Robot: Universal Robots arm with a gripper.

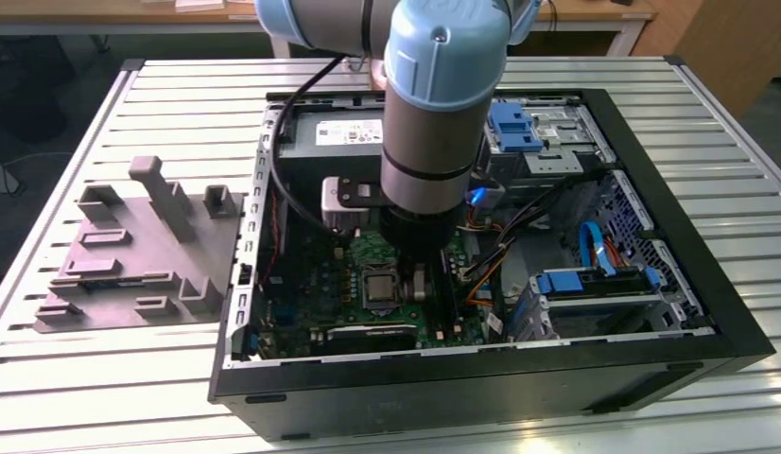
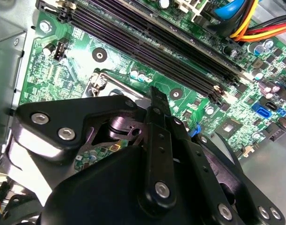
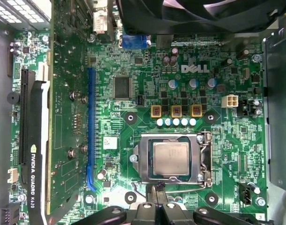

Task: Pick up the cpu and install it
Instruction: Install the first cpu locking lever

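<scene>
— When I looked into the open computer case [image 1: 693, 312] on the slatted table [image 1: 744, 142], the arm [image 1: 431, 113] stood straight down over the green board [image 3: 147, 61], its gripper [image 3: 157, 197] low above the socket [image 3: 173, 161].

— And the chip?

— The chip [image 3: 170, 158] lay flat inside the socket, silver top up, square within the metal frame. In the exterior view I could make out the socket [image 1: 379, 287] just beside the foot of the arm, toward the exterior view's left.

— Did the gripper have hold of it?

— No. In the first wrist view the fingertips [image 3: 158, 187] sat at the edge of the socket frame, pressed close together with nothing between them, and the chip lay apart from them inside the frame. In the second wrist view the gripper [image 2: 154, 101] showed one dark narrow finger [image 2: 157, 105] pointing down at the board [image 2: 54, 70], near the corner of the socket.

— What else was near the socket?

— A row of three small square parts [image 3: 176, 110] and a line of pale round caps lay just beside it. The long dark memory slots [image 2: 171, 51] ran near it too. A blue slot [image 3: 91, 126] and a black card [image 3: 35, 154] lay farther from it.

— And outside the case?

— A grey plastic block [image 1: 132, 255] with upright posts sat on the table, well apart from the socket.
</scene>
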